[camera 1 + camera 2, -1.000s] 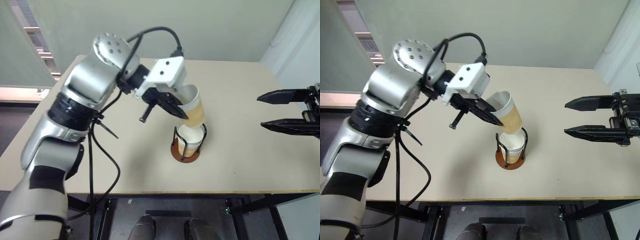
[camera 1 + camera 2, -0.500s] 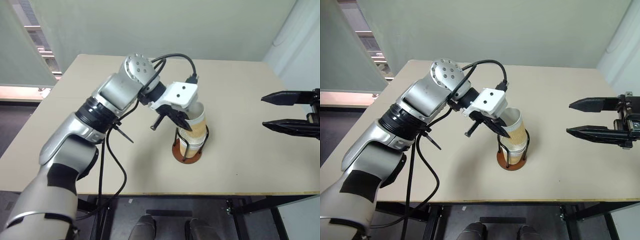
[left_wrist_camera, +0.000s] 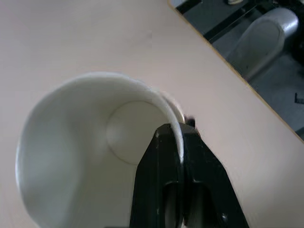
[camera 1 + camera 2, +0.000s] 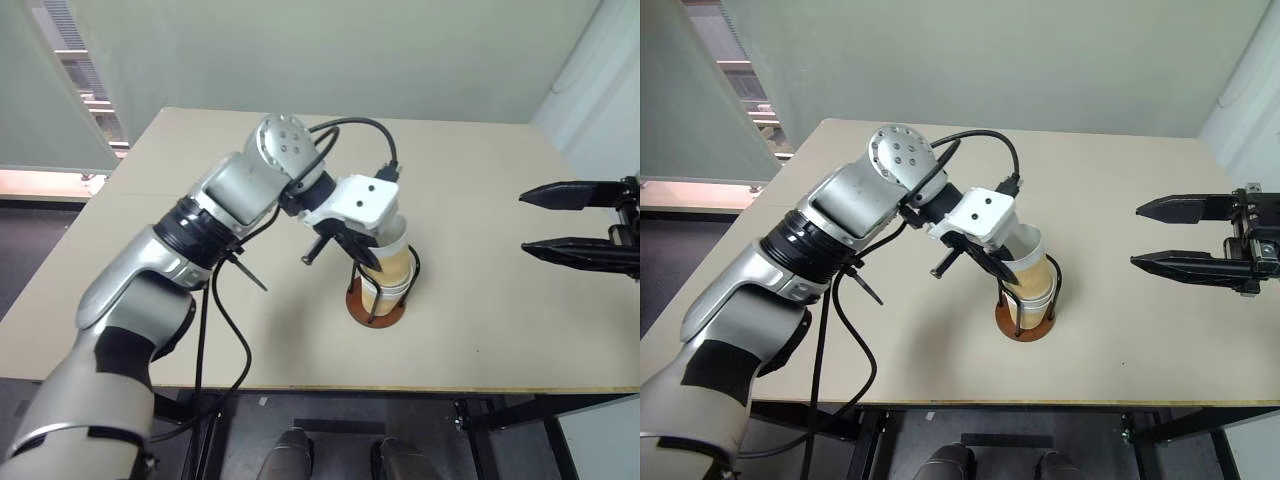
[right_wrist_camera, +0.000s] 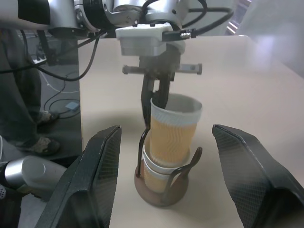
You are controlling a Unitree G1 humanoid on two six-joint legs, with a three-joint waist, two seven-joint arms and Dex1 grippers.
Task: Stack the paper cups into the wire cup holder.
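Near the centre of the frame, on the beige table (image 4: 480,330), stands the wire cup holder (image 4: 376,302) with paper cups (image 5: 169,142) nested between its black loops. At the top cup's (image 4: 392,256) rim, the left gripper (image 3: 171,142) has one finger inside and one outside, its fingers pinching the wall. At the right edge, the right gripper (image 4: 560,220) hovers well apart, fingers spread wide and holding nothing.

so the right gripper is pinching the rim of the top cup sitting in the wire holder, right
Not quite: it is the left gripper pinching the rim of the top cup in the wire holder, as the right wrist view shows. The right gripper hangs open, off to the side.
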